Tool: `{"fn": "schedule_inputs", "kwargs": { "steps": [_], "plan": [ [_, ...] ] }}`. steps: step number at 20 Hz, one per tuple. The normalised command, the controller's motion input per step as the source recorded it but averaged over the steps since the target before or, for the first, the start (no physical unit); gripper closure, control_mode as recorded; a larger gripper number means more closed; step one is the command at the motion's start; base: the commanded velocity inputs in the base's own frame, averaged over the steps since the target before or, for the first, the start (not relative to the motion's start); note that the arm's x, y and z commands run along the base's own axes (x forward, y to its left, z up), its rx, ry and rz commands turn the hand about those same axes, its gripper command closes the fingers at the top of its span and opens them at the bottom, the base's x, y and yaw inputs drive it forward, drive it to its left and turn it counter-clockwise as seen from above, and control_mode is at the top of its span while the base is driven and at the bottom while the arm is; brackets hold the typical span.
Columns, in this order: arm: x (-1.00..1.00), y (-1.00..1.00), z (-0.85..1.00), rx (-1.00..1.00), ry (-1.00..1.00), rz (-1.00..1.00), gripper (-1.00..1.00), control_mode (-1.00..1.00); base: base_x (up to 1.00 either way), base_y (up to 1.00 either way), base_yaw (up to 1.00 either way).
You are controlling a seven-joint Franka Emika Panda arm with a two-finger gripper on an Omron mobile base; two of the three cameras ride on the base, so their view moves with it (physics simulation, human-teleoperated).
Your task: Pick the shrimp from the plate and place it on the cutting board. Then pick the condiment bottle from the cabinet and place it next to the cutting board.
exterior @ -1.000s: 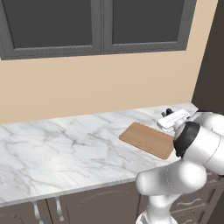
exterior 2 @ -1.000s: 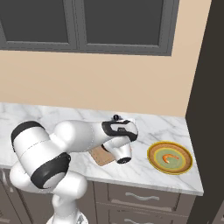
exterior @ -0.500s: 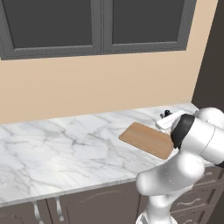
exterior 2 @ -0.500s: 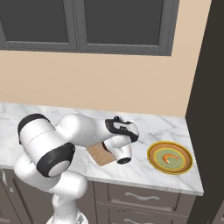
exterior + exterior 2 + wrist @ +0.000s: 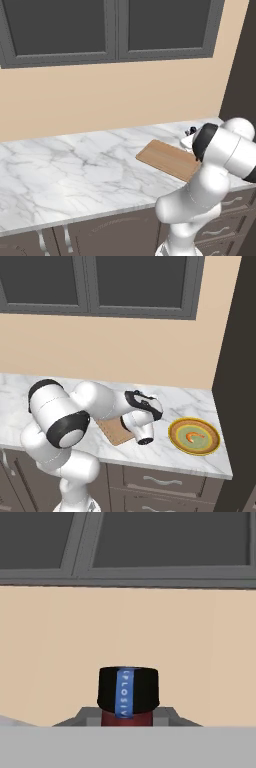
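In the hand view my gripper [image 5: 127,718] is shut on the condiment bottle [image 5: 127,694], whose black cap with a blue label strip and dark red neck stand up between the fingers. The hand points at the beige wall. My gripper [image 5: 189,132] hovers over the right end of the light-brown cutting board [image 5: 167,159]. From the right side, the gripper [image 5: 136,394] is above the board [image 5: 116,432]. The tiny orange shrimp [image 5: 194,436] lies in the middle of the plate [image 5: 173,436], to the right of the board. The dark cabinet [image 5: 240,356] rises at the counter's right end.
A white marble counter [image 5: 75,170] runs left of the board. Grey glass-fronted wall cupboards [image 5: 115,30] hang above the beige wall. Drawers with silver handles [image 5: 165,481] sit under the counter's front edge. My own elbow [image 5: 70,428] bulks low over the counter's front.
The arm's elbow and forearm have swung while the hand has stayed over the board's right end, drifting slightly. The grip on the bottle is unchanged.
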Motion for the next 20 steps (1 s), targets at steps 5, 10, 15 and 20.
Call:
{"fn": "schedule_inputs", "kwargs": {
  "steps": [5,10,15,20],
  "plan": [
    [0.03,-0.21,0.0,0.0,0.0,0.0,1.0,-1.0,0.0,0.0,0.0],
    [0.25,-0.04,-0.01,0.0,0.0,0.0,1.0,-1.0,0.0,0.0,0.0],
    [0.35,0.0,-0.02,0.0,0.0,0.0,1.0,-1.0,0.0,0.0,0.0],
    [0.31,-0.01,-0.06,0.0,0.0,0.0,1.0,-1.0,0.0,0.0,0.0]
  ]
}}
